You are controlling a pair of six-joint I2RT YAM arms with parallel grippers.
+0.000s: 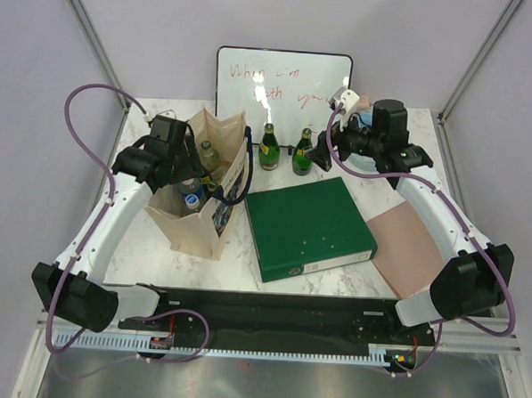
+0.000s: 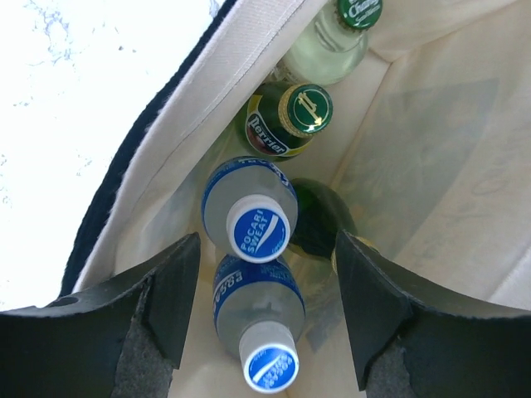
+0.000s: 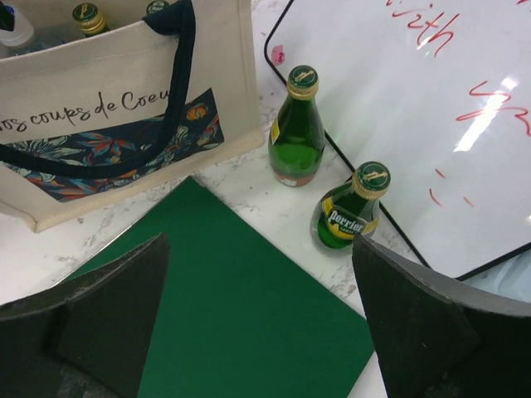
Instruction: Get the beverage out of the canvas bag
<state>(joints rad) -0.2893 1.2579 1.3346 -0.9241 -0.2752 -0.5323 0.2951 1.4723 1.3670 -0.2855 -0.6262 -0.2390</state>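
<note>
Left gripper (image 2: 267, 240) hangs spread wide and empty over a blue-capped bottle (image 2: 250, 224), one of several inside the canvas bag (image 1: 198, 222) at the table's left, so with two green bottles (image 1: 269, 147) standing out by the far whiteboard (image 1: 284, 80) and the right gripper (image 3: 259, 245) gaping empty too, I'd call it partly done.

I see my left arm (image 1: 104, 226) and right arm (image 1: 439, 208) as white links between chunky black joints. A lilac cable (image 1: 95, 87) loops along each one. The base rail (image 1: 278, 307) is black. My left hand (image 2: 267, 249) and right hand (image 3: 261, 249) carry matte black, wedge-shaped fingers (image 2: 174, 286) with a grainy face.
</note>
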